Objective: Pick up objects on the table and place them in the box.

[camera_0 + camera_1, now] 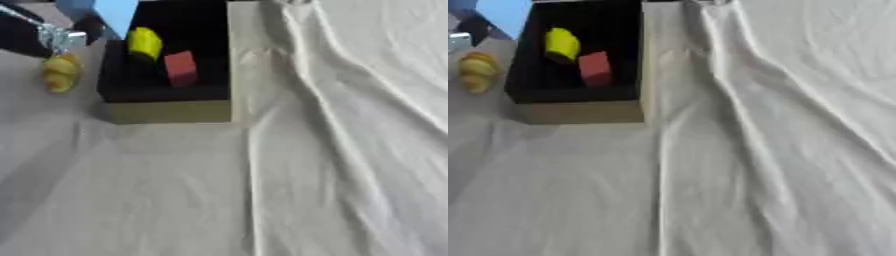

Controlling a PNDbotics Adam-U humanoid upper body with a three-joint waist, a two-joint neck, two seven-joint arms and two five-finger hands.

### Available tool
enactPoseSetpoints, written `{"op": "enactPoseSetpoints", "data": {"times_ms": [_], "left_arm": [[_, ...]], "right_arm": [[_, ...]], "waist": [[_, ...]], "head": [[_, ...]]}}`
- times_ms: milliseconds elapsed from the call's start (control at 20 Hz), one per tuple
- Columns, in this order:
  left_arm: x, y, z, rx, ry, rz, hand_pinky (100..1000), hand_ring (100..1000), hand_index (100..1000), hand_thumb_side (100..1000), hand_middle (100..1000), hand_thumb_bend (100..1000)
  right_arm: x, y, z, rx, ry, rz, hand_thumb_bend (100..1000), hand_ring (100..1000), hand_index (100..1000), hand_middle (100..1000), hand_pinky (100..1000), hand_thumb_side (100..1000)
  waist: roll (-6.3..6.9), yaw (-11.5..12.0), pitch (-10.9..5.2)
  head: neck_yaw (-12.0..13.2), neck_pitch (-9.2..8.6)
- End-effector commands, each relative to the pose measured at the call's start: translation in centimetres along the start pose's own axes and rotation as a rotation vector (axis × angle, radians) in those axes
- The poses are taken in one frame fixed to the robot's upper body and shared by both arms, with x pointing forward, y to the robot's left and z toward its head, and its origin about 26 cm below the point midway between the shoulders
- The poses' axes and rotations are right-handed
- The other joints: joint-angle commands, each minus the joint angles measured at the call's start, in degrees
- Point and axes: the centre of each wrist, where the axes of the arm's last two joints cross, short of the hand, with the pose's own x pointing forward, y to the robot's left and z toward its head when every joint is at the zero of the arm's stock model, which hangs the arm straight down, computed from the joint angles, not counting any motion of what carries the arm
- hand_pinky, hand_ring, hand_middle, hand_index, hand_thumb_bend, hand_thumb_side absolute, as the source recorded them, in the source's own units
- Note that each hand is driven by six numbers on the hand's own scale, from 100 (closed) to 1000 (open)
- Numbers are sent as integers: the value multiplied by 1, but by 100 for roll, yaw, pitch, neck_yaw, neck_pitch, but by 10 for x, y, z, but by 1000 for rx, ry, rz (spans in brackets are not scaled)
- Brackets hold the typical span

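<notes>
A desk (332, 190) draped in a pale, cream-white cloth fills most of both views; the cloth is soft and rumpled, with long folds running down its right half and a straight crease down the middle.

Near the far left stands the box (171, 111), a rectangular open-topped container with tan outer walls and a black inside. Two things lie in it: a rounded yellow object (145, 43), smooth and oval, toward the back, and a red block (181, 68) with flat faces and square edges, just beside it and nearer the front wall. The two are close, perhaps touching.

Left of the box, on the cloth outside it, sits a yellow ridged object (60, 73), lumpy and segmented. Directly above it the left robot hand (59, 38) reaches in from the upper left corner, showing as silver metal parts at the end of a dark arm. Its tips are well above the ridged object, but how far the fingers are curled or spread cannot be told from these views.

A light blue shape (103, 11) shows in the left hand's grip at the top edge.
</notes>
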Motion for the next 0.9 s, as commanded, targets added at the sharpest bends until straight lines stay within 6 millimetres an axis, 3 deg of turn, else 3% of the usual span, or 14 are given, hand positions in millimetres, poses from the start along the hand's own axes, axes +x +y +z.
{"op": "enactPoseSetpoints", "data": {"times_ms": [50,300,750,800,900], "left_arm": [[-9,-9,-22,-21,17,32,545,439,442,100,356,108],[-27,-41,-48,-80,60,32,545,447,453,100,366,117],[-40,-69,-57,-145,97,13,565,475,497,100,405,181],[-40,-71,-58,-148,91,14,582,498,536,100,436,216],[-38,-75,-59,-171,64,25,695,639,766,112,601,482]], "right_arm": [[10,-6,-9,9,-50,4,100,664,691,562,735,709],[11,-5,-11,11,-56,-7,100,663,690,562,734,711],[11,-5,-10,11,-51,-10,100,662,689,560,733,715],[11,-4,-10,12,-49,-10,100,661,689,560,733,715],[10,-4,-9,12,-46,-12,100,661,688,559,733,715]], "waist": [[66,-42,-221],[63,-105,-174],[71,-111,-110],[72,-109,-106],[75,-114,-101]], "head": [[83,-59],[118,-125],[114,-103],[110,-102],[105,-103]]}}
